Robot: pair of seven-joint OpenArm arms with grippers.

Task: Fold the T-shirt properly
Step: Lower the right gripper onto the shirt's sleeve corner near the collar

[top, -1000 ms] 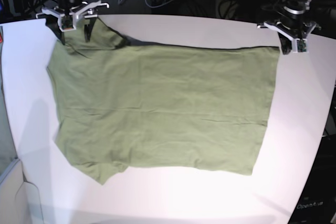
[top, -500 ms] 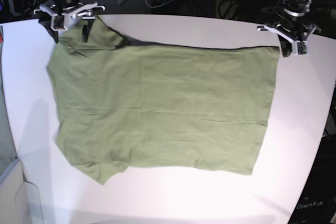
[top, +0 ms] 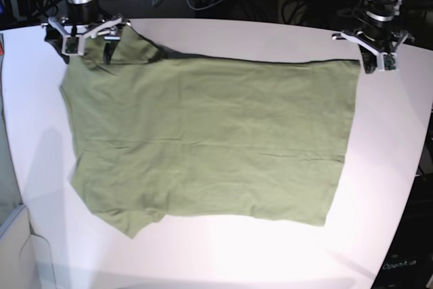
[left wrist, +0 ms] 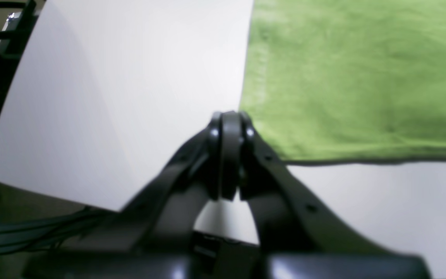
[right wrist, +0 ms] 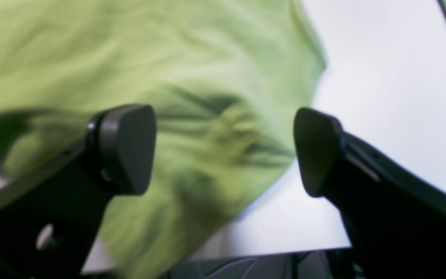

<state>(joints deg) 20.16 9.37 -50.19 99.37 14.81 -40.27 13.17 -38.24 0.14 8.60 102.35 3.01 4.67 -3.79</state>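
Moved: right gripper (top: 86, 30) has opened fully above the sleeve, jaws spread wide, holding nothing.
Left gripper (left wrist: 229, 155): clenched, empty, beside the hem corner.
Risk: regrasping may rumple the sleeve.
T-shirt (top: 210, 137): olive, flat on the white table (top: 270, 255), lightly wrinkled.

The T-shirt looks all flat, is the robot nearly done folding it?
Not nearly. Done: the T-shirt lies spread flat on the white table. In hand: nothing is gripped; the right gripper hangs with open jaws above a bunched sleeve, and the left gripper is shut, empty, beside the hem corner. Left: every fold, since no part is laid over another yet.
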